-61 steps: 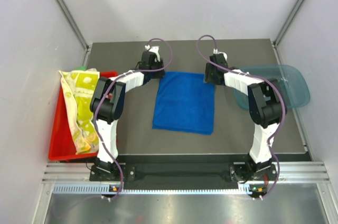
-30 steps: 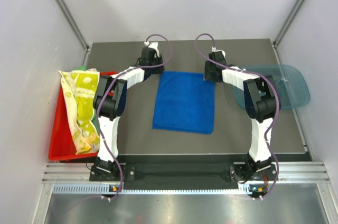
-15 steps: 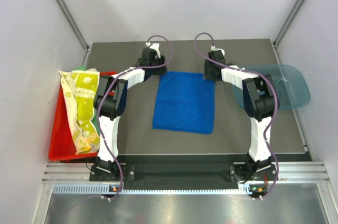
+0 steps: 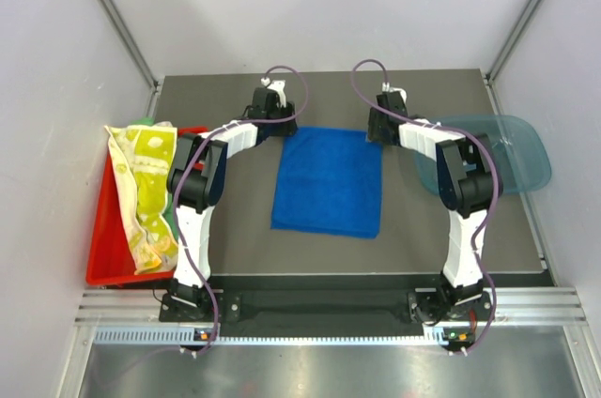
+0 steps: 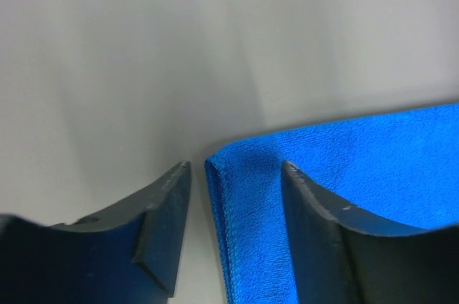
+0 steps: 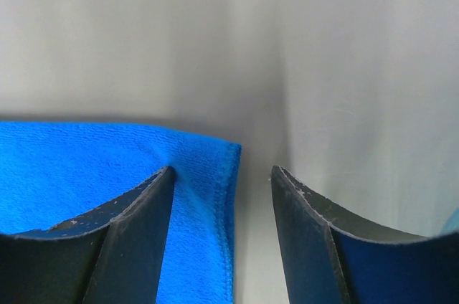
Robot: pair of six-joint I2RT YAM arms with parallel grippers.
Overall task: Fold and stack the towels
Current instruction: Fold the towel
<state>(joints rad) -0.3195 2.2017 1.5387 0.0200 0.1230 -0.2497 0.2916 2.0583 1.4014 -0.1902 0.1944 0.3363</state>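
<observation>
The left gripper stood open, its jaws astride the far-left corner of the royal blue towel, the hemmed edge lying in the gap with nothing pinched. The right gripper was likewise spread, the far-right corner's edge between its jaws. From both tools the towel ran back toward the arm bases, flat on the table. Each corner sat off-centre in its gap, so a closing jaw might catch only the thin hem or miss it; one corner slipping free would probably drag the fold crooked and bunch the cloth
</observation>
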